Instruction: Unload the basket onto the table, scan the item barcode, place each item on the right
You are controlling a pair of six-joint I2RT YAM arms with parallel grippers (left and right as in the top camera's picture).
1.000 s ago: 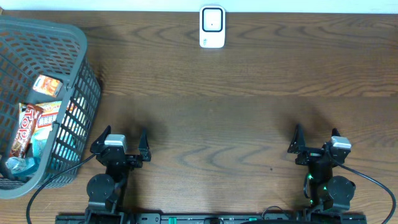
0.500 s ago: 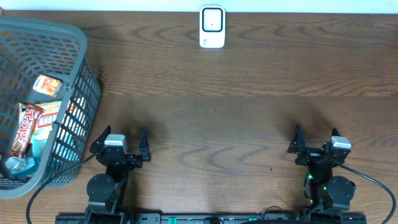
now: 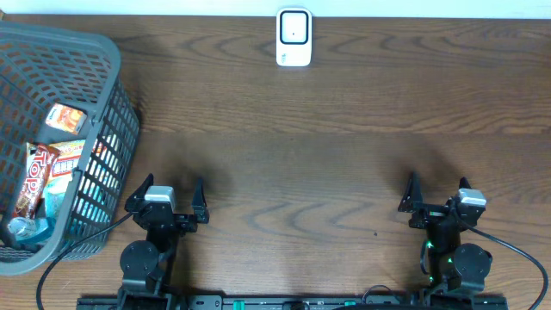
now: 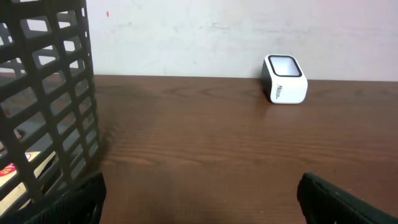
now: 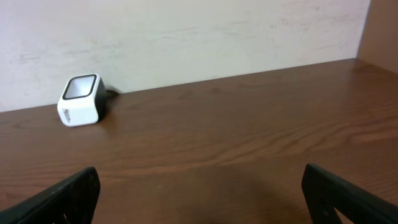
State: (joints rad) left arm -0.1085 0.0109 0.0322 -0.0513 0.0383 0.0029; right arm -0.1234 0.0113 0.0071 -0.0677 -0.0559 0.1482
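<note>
The white barcode scanner (image 3: 294, 37) stands at the far middle edge of the table, also seen in the left wrist view (image 4: 285, 87) and the right wrist view (image 5: 81, 99). Packaged items lie in the grey basket (image 3: 110, 95) at the left, among them a red-and-white chocolate bar (image 3: 33, 179) and an orange packet (image 3: 65, 117). My left gripper (image 3: 169, 196) rests open near the front edge, just right of the basket, with nothing between its fingers (image 4: 81, 200). My right gripper (image 3: 443, 200) is open and empty at the front right.
The basket wall (image 4: 43, 99) fills the left of the left wrist view, close beside the left gripper. A pale wall (image 5: 186, 31) runs behind the table's far edge. Bare wooden table (image 3: 293, 172) lies between the grippers and the scanner.
</note>
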